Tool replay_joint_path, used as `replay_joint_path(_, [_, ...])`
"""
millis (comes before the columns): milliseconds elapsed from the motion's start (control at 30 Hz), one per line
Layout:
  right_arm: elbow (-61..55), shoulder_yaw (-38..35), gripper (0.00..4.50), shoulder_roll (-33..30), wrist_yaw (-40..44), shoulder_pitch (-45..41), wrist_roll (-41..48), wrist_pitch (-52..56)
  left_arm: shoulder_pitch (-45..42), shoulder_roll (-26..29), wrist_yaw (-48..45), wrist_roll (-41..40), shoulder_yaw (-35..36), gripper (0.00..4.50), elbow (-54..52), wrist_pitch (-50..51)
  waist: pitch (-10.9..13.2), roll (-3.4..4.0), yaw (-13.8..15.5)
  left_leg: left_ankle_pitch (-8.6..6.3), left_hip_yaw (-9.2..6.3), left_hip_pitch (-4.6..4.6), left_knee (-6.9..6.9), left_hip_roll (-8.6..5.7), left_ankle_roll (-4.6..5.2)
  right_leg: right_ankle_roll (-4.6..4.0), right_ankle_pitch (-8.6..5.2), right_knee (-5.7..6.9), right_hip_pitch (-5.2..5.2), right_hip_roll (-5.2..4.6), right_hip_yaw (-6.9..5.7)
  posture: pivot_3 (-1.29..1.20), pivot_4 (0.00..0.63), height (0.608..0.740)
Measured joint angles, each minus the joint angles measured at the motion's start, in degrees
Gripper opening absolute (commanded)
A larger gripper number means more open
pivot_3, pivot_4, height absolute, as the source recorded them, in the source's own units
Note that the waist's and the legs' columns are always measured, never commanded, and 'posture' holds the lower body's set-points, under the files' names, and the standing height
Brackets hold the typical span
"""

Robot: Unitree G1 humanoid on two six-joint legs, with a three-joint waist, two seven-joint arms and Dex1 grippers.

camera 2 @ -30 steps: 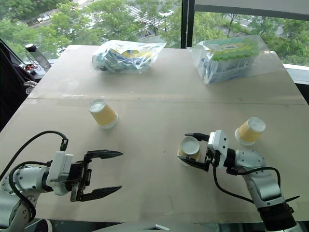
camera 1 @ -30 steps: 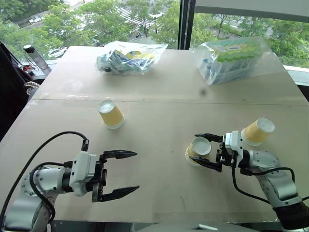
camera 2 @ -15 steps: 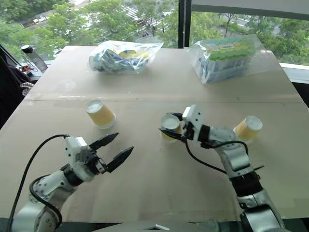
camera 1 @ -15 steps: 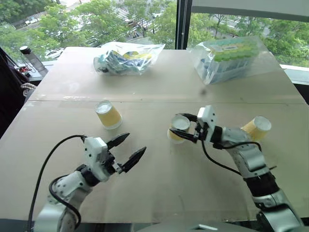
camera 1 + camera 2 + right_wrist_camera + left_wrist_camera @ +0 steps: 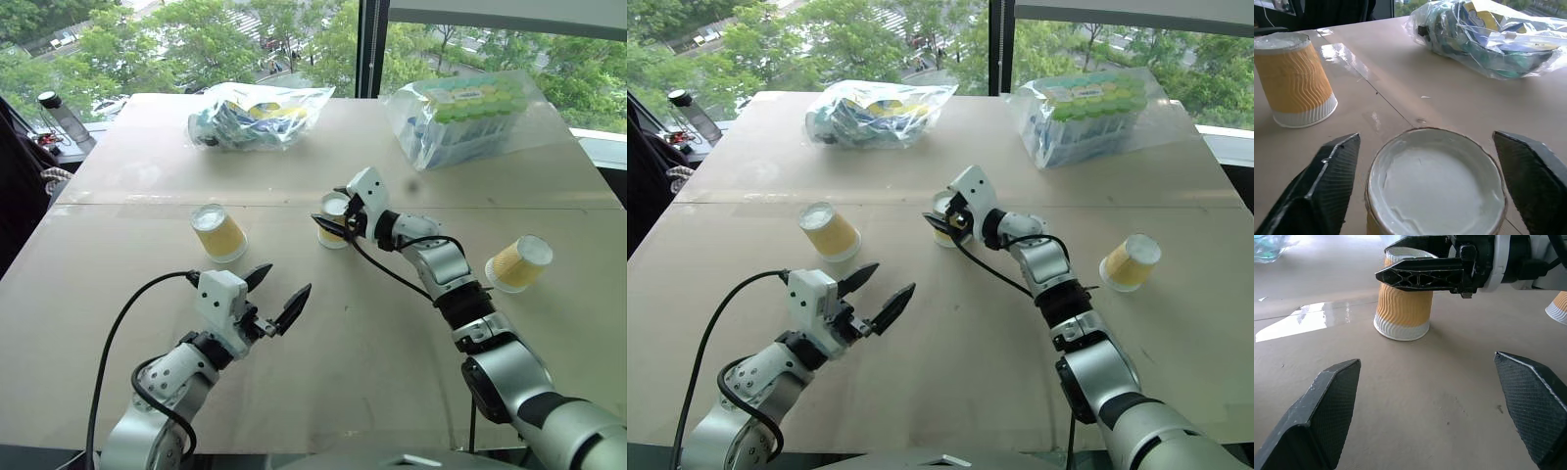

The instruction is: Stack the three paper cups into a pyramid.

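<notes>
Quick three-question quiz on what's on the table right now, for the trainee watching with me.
1. How many paper cups stand on the table?
2. True or false: one cup is stacked on another.
3. The right gripper has its fingers: A) shut on the middle cup; B) open, one on each side of the middle cup; C) over a plastic bag.

Key
1. Three: the left cup, the middle cup and the right cup, all upside down.
2. False: each stands apart on the table.
3. B.
</notes>
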Motion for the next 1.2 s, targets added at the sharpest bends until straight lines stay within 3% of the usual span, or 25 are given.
replay_joint_path(167, [-11.96,-0.91,4.47,-4.09,2.28,7.69,1.97,3.29,1.50,2.99,-3.70,-0.89,-1.14,4.50,-1.41,0.07,0.02,0.04,0.16,-0.01,-0.10,-0.19,0.00,-0.02,0.01,0.00,0.00,-0.12,-0.04,-0.09,-0.06,0.00,0.150,0.740])
replay_joint_path(300, [-23.78,-1.12,4.47,-11.08,4.79,15.97,2.57,7.42,0.34,6.74,-7.71,-5.44,-1.26,4.50,-2.43,2.69,0.05,0.08,0.28,-0.03,-0.24,-0.25,0.00,-0.02,0.05,0.00,0.00,-0.15,-0.04,-0.09,-0.15,0.00,0.150,0.740])
replay_joint_path(433, [-38.27,-6.17,4.47,-17.62,4.90,26.32,5.30,9.72,-11.77,14.31,-13.74,-8.67,-2.60,4.50,-2.88,7.12,0.20,0.35,1.31,-0.06,-0.66,-0.44,0.17,-0.07,0.13,-0.03,0.00,-0.07,-0.04,0.15,-0.52,0.00,0.150,0.740])
replay_joint_path(600, [-51.22,-20.30,4.47,-23.38,-0.71,34.46,7.07,12.43,-26.17,15.29,-19.26,-12.47,-7.04,4.50,0.72,11.25,0.18,0.44,1.20,-0.04,-0.62,-0.46,0.37,-0.15,0.12,0.00,0.01,-0.05,0.01,0.35,-0.61,0.00,0.150,0.740])
replay_joint_path(700, [-55.54,-27.05,4.47,-23.83,-4.18,39.52,7.29,13.52,-31.03,15.46,-23.58,-11.94,-10.76,4.50,4.73,11.31,0.18,0.43,1.18,0.01,-0.73,-0.51,0.36,-0.18,0.04,0.00,0.00,-0.09,-0.01,0.46,-0.57,0.00,0.150,0.740])
replay_joint_path(867, [-59.93,-32.33,4.47,-21.71,-8.82,47.90,7.30,14.67,-37.06,15.21,-28.49,-11.02,-13.74,4.50,9.63,11.05,0.19,0.44,1.63,-0.05,-0.71,-0.51,0.39,-0.19,0.15,0.01,0.00,-0.07,-0.02,0.49,-0.48,0.00,0.150,0.740])
replay_joint_path(1200, [-63.03,-34.13,4.47,-12.60,-17.94,58.64,5.75,11.58,-41.54,14.83,-34.86,-8.81,-15.74,4.50,13.94,9.96,0.19,0.43,1.59,-0.03,-0.67,-0.45,0.43,-0.17,0.12,0.02,0.00,-0.06,-0.01,0.58,-0.32,0.00,0.150,0.740])
